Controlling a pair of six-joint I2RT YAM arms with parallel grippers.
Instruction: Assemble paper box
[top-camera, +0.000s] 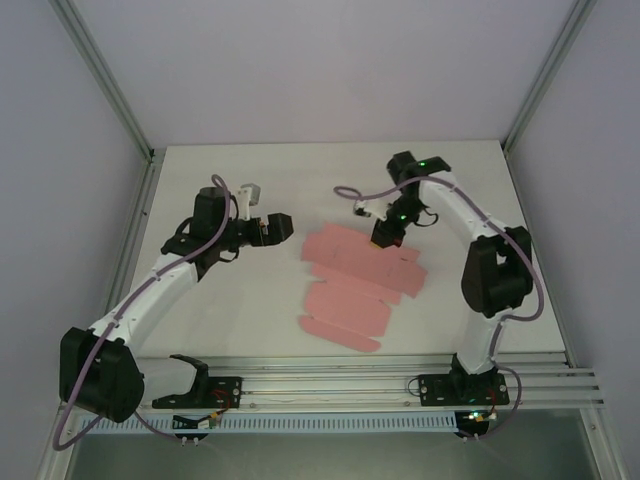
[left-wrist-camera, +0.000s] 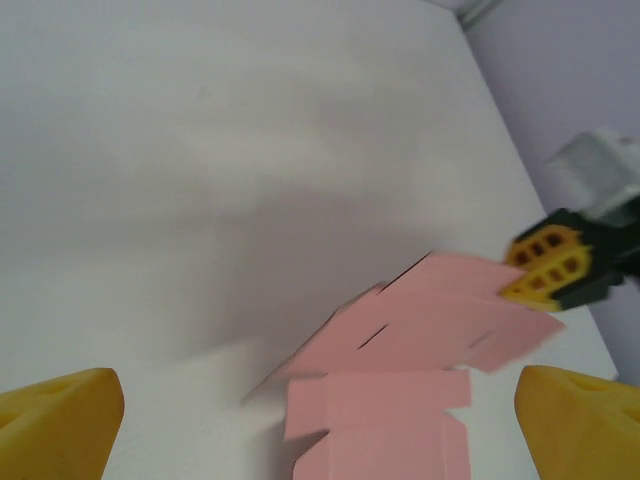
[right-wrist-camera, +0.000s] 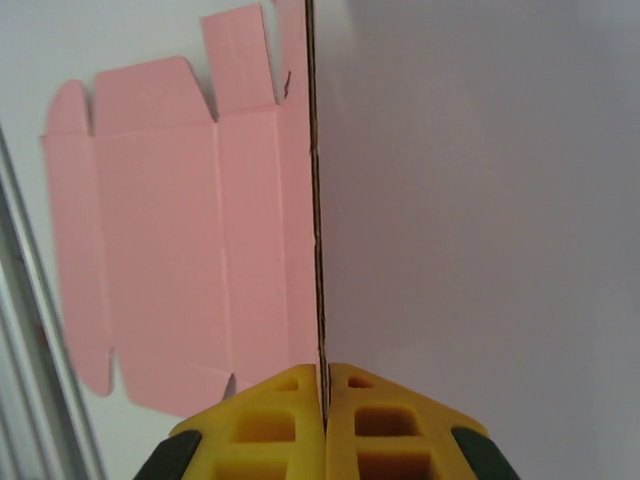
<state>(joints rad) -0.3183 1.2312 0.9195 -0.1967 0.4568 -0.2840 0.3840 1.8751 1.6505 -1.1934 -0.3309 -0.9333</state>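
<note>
Where right jaws clamp, paper box (top-camera: 350, 295) tilts.

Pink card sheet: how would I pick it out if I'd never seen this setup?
Start at the white table seen from above. Just right of its centre lies a flat pink die-cut card sheet with flaps and tabs. It is the only pink thing there, and the right gripper pinches its far edge.

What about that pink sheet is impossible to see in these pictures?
Top view: the right gripper covers the sheet's pinched edge.
Left wrist view: the sheet's near end is cut off at the bottom edge.
Right wrist view: the part held shows edge-on, its face hidden.
</note>
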